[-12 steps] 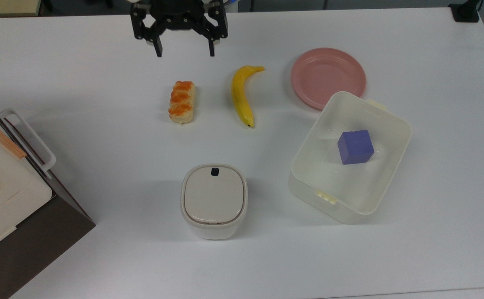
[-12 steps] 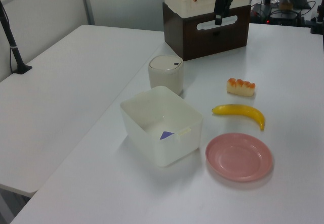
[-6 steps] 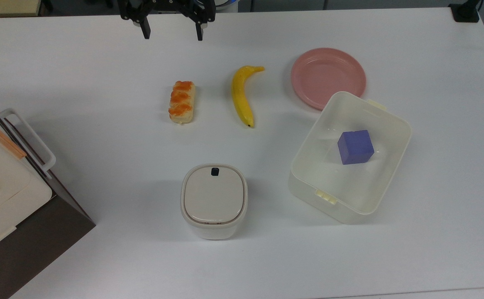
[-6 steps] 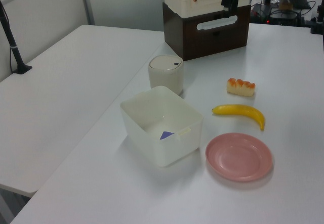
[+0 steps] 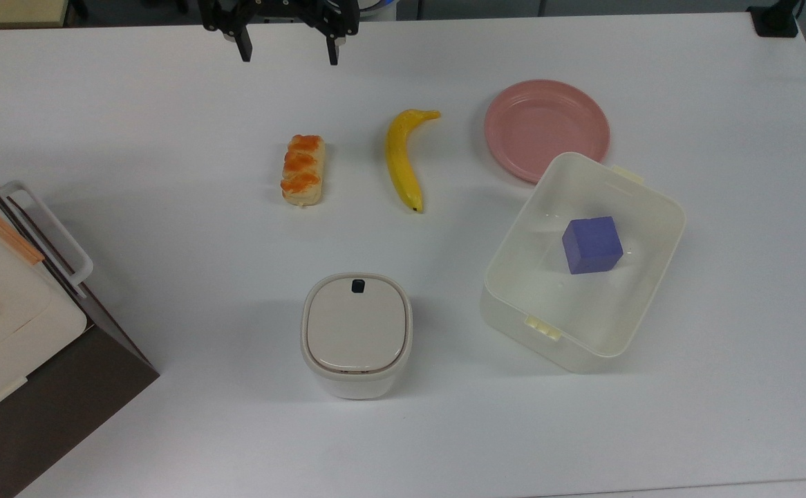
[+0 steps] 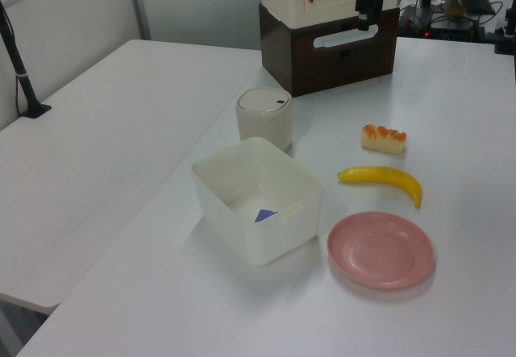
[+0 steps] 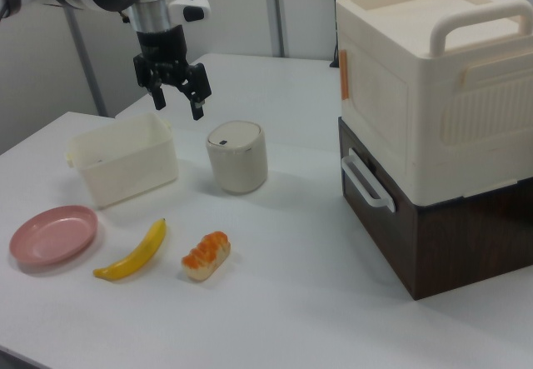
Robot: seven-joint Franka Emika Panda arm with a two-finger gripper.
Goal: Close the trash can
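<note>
Trash can [image 5: 356,335] stands upright, lid shut, button toward claw [image 5: 289,54].

1 trash can [image 5: 356,335], 1 tub [image 5: 645,207], 1 cube [image 5: 592,245], 1 plate [image 5: 547,128], 1 banana [image 5: 401,159], 1 pastry [image 5: 302,170]

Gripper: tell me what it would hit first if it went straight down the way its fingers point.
Probably bare table. The open gripper hangs near the top view's upper edge, beyond the bread and banana, far from the closed trash can. Depth is uncertain.

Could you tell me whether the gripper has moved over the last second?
Yes. In the top view the gripper has gone toward the picture's top-left, farther from the bread.
</note>
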